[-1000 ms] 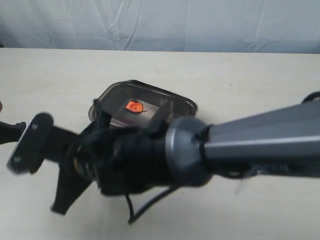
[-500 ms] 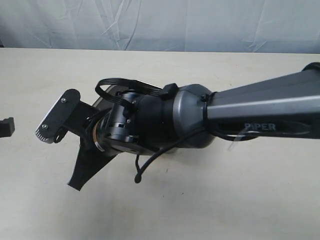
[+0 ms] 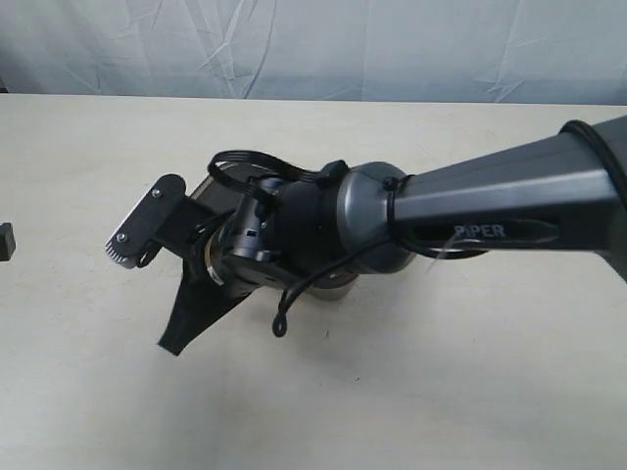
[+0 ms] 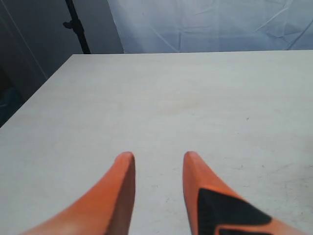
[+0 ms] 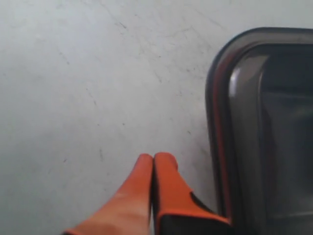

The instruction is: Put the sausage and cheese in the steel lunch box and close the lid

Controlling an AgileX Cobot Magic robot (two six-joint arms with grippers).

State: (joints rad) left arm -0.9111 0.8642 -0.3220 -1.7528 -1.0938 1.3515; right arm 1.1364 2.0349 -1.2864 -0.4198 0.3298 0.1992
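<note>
The dark smoky lid [image 5: 274, 112] lies on the steel lunch box, its orange seal rim [image 5: 220, 132] showing along one rounded corner. My right gripper [image 5: 154, 157] is shut with nothing in it, its tips over bare table just beside that corner. In the exterior view the right arm [image 3: 323, 235] stretches across and covers nearly all of the box; only a dark corner of the lid [image 3: 206, 191] shows. My left gripper [image 4: 156, 157] is open and empty above bare table, and only just shows at the left edge [image 3: 6, 241] of the exterior view. Sausage and cheese are out of view.
The pale table [image 3: 441, 392] runs to a light fabric backdrop [image 3: 392, 49]. A dark stand [image 4: 76, 24] rises beyond the table's far corner in the left wrist view. A loose cable [image 3: 294, 308] hangs under the right wrist.
The right arm has swung up and rightward over the box, hiding the lid and its orange valve. The left gripper has drawn back toward the left edge.
</note>
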